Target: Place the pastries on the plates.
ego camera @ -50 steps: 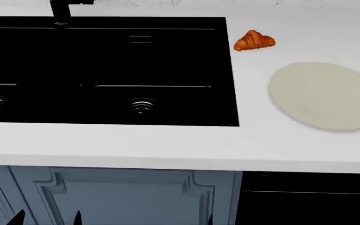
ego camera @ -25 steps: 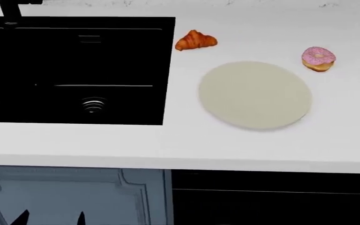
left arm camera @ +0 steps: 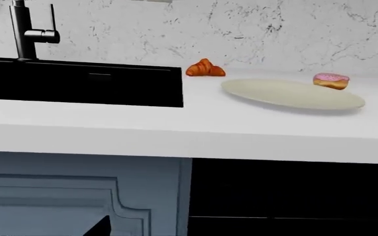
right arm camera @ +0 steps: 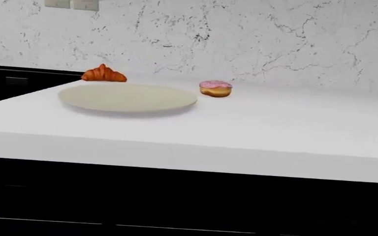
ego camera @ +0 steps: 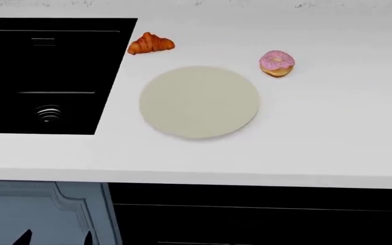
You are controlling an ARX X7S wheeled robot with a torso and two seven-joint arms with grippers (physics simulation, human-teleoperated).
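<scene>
The golden-orange croissant [ego camera: 150, 43] lies on the white counter just right of the sink and behind the cream-beige plate [ego camera: 199, 101]. The pink-frosted donut [ego camera: 276, 63] lies on the counter off the plate's back right edge. The plate is bare. All three also show in the left wrist view: croissant [left arm camera: 205, 69], plate [left arm camera: 291, 93], donut [left arm camera: 330, 80]. They show in the right wrist view too: croissant [right arm camera: 104, 74], plate [right arm camera: 126, 97], donut [right arm camera: 216, 88]. My left gripper [ego camera: 54, 238] is low in front of the cabinet, its fingertips apart and empty. The right gripper is out of view.
A black sink [ego camera: 39, 76] is set in the counter at the left, with a dark faucet [left arm camera: 25, 29] behind it. A marbled wall [right arm camera: 241, 34] backs the counter. Below the counter's front edge [ego camera: 250, 178] are a blue cabinet door [ego camera: 39, 214] and a black panel [ego camera: 264, 214].
The head view has swung to the right: sink, croissant and plate have slid left in it, and the donut is now fully in view. Nothing on the counter has moved.
</scene>
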